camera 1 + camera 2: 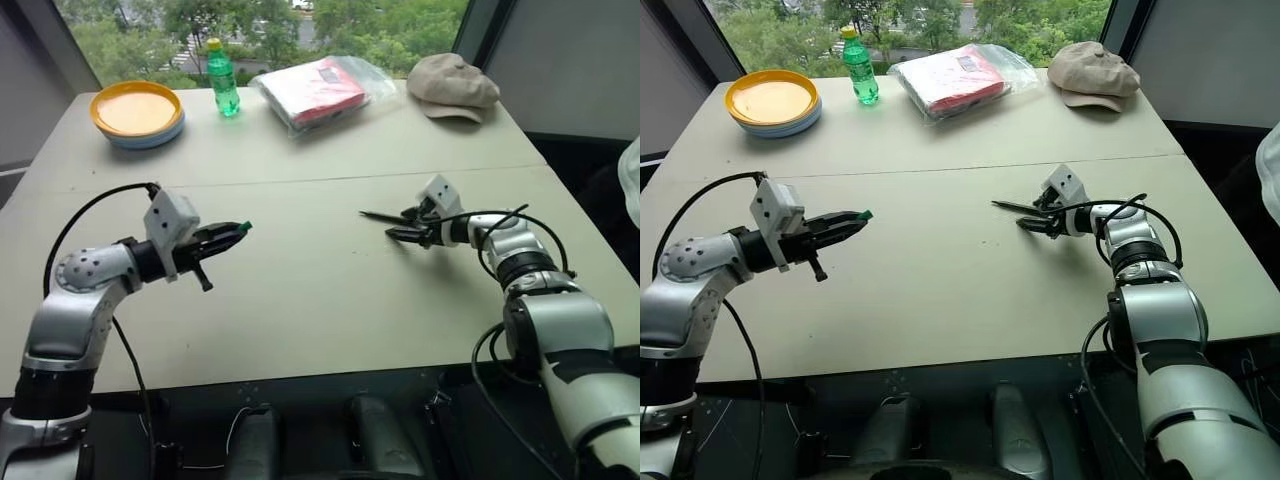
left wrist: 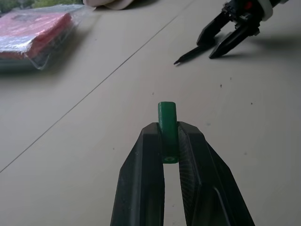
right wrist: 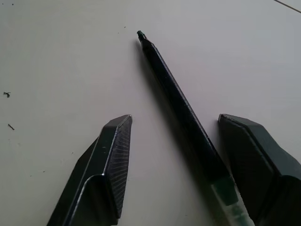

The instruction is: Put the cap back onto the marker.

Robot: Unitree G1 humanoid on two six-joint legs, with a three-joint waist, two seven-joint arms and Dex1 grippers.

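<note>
Left pincer (image 2: pixel 169 141) pinching the cap (image 2: pixel 167 127); right pincer (image 3: pixel 188 141) spread astride the marker (image 3: pixel 181 106) on table (image 1: pixel 300 290); no legible writing.

Soft daylight from the window (image 1: pixel 270 30) beyond lights the tabletop (image 1: pixel 300 270) evenly; shadows are faint. Wrist views blur up close, with mild glare on the plastic bag (image 2: pixel 42 42).

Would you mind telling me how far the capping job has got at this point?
Done: the left gripper is shut on the cap, holding it above the table. In hand: the right gripper straddles the marker, which lies on the table between its open fingers, not yet gripped. Left: grip and lift the marker, bring it to the cap, and press the cap on.
</note>
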